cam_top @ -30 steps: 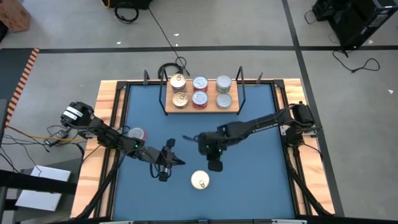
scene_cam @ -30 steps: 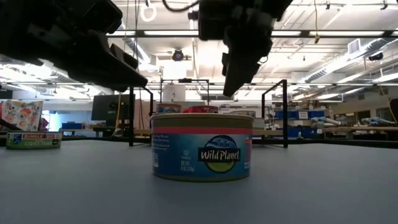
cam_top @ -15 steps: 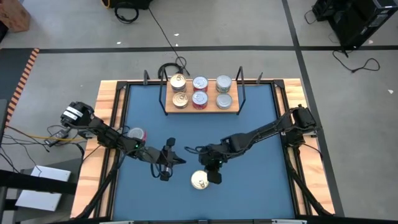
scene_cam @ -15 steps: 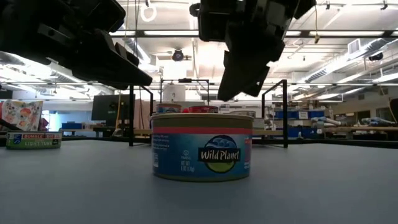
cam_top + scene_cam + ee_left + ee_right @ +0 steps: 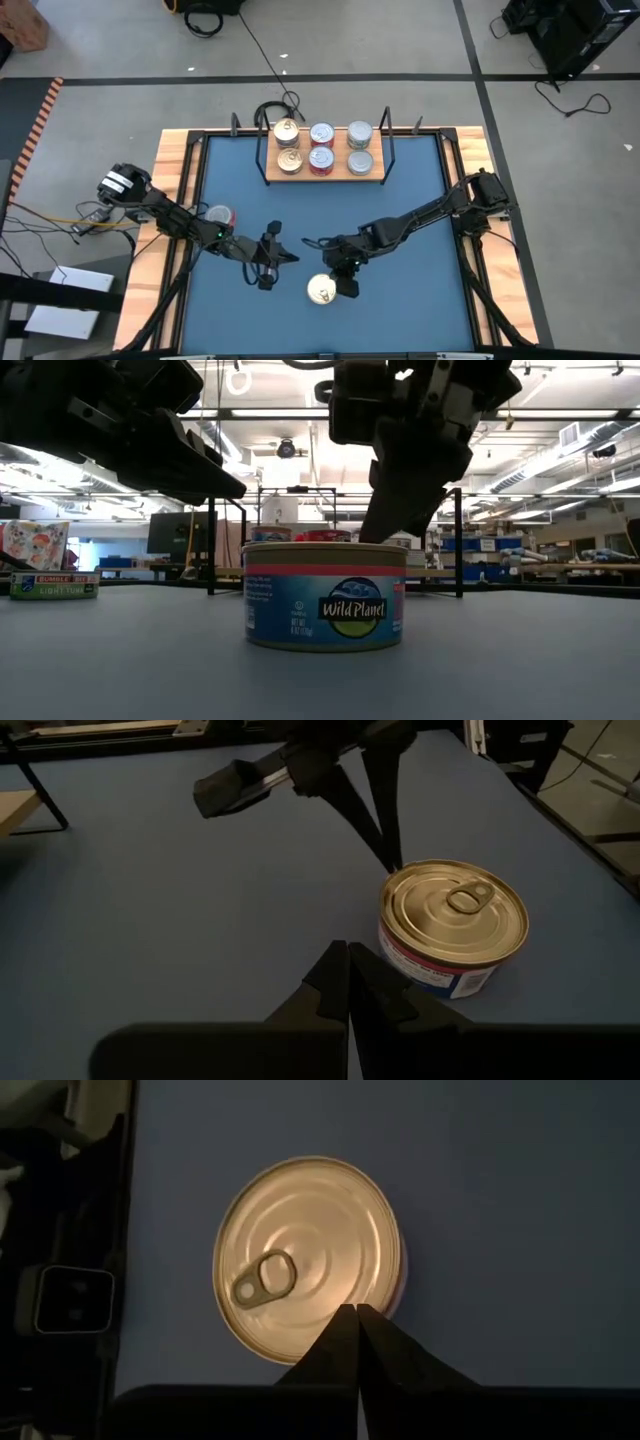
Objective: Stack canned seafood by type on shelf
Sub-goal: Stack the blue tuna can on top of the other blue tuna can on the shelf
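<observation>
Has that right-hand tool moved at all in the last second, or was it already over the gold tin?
Yes. In the high view the right tool has come toward the table's near edge, away from the shelf, ending shut beside the gold-lidded tin.

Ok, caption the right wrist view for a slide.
Right end effector, shut, poised above the gold-lidded can on the blue table.

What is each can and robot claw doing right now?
Gold-lidded can: upright on the blue table, sealed, not held.
Right gripper: shut, tips at that can's rim, holding nothing.
Left gripper: shut, empty, beside the can.
Red-sided can: standing near the table's left edge.
Shelf: holds six cans.
</observation>
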